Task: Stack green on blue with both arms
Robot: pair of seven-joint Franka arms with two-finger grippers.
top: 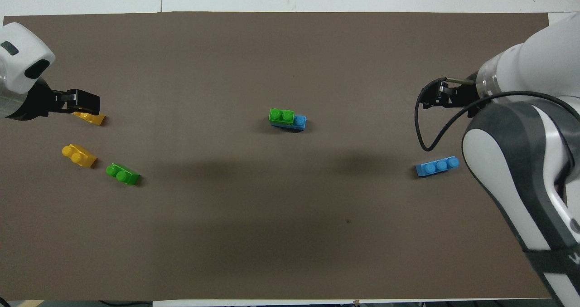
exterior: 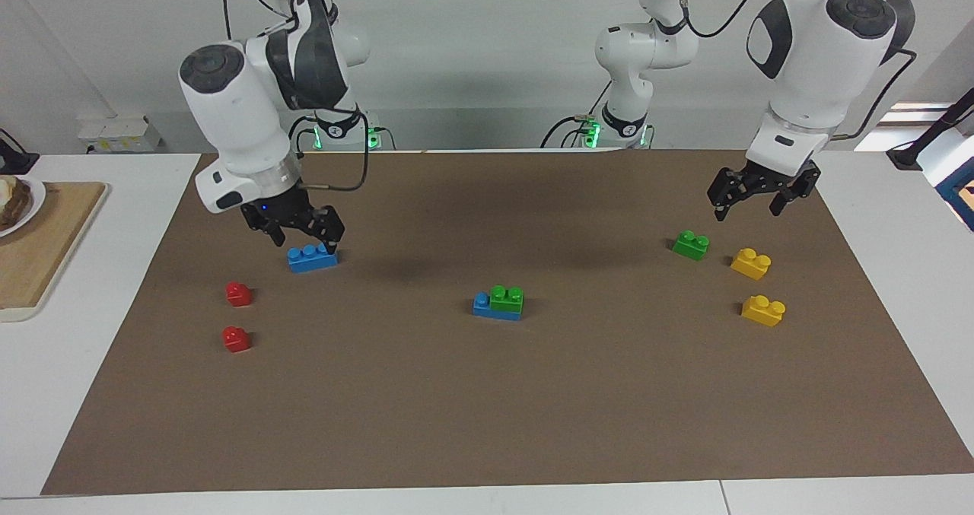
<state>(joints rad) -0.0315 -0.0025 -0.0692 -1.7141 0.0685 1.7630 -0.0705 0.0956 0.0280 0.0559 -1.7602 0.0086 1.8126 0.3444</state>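
A green brick (exterior: 506, 297) sits on one end of a blue brick (exterior: 482, 304) in the middle of the brown mat; this stack shows from above as green brick (top: 281, 115) on blue brick (top: 299, 122). A second blue brick (exterior: 312, 258) (top: 437, 166) lies toward the right arm's end. My right gripper (exterior: 304, 237) (top: 428, 96) hangs open high above the mat, holding nothing. A loose green brick (exterior: 691, 245) (top: 122, 174) lies toward the left arm's end. My left gripper (exterior: 747, 207) (top: 88, 102) hangs open and raised near it.
Two yellow bricks (exterior: 750, 263) (exterior: 763, 309) lie beside the loose green one; from above the left gripper partly covers one yellow brick (top: 93, 118). Two small red bricks (exterior: 238, 294) (exterior: 236, 338) lie at the right arm's end. A wooden board (exterior: 46, 241) rests off the mat.
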